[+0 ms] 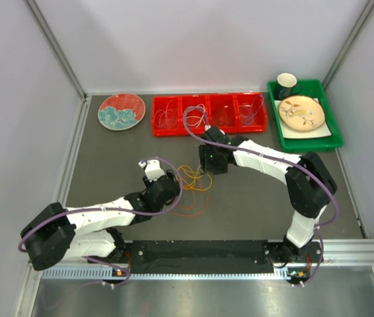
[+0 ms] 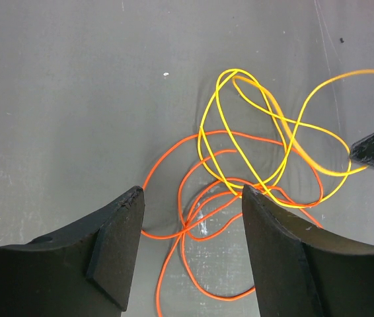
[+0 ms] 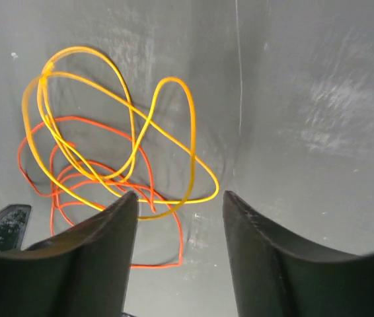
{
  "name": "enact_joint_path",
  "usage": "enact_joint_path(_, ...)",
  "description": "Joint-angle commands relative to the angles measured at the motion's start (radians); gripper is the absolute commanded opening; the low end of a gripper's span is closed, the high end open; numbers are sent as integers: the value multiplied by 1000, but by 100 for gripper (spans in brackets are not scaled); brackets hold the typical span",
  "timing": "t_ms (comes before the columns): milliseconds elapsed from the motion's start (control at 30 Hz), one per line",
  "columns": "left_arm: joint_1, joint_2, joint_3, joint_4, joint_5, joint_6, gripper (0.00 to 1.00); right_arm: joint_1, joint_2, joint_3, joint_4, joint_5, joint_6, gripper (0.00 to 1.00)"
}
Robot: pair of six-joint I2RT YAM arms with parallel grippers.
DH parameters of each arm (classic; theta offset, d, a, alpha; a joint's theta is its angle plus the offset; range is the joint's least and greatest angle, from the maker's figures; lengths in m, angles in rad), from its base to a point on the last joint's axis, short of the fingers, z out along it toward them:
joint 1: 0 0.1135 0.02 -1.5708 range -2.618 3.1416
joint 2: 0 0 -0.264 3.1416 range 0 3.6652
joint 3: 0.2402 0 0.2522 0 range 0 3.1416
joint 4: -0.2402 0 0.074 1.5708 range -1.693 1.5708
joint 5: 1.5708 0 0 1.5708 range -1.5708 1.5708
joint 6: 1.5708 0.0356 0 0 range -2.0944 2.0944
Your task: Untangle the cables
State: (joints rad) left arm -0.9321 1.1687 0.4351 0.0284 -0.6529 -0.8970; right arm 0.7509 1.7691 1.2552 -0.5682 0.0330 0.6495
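The untangling looks to be at an early stage. In the top view the cables [image 1: 193,185] lie in one knot at the middle of the table [image 1: 260,205], between the two arms. The yellow cable [image 2: 286,125] is looped over and through the orange cable [image 2: 186,231]. More thin cables sit in the red tray [image 1: 174,131] at the top of that view, probably where separated ones go. The left gripper [image 2: 192,198] stands wide open low over the knot and holds nothing, its jaws either side of the orange loops at the bottom of its own view. The right gripper [image 3: 180,198] is open to a moderate gap and also empty. The lower bend of a yellow loop lies between its fingertips, but I cannot tell whether it touches them. The next move likely calls for one gripper to pin the orange loops while the other closes on the yellow alone and draws it away slowly, because the loops cross at several points and could drag together.
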Motion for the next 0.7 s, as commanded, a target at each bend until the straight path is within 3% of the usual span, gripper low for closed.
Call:
enact_joint_path(0, 3, -23, -6, 33, -31, -17, 65, 10, -48, 136, -91, 85, -111, 60)
enact_joint_path(200, 7, -148, -24, -186, -236, -210, 65, 25, -86, 219, -145, 105, -175, 62)
enact_joint_path(367, 21, -271, -116, -117, -244, -192, 69, 79, -56, 279, -142, 88, -246, 64)
enact_joint_path(667, 27, -208, -84, -124, -231, -184, 70, 88, 122, 498, -104, -51, -364, 78)
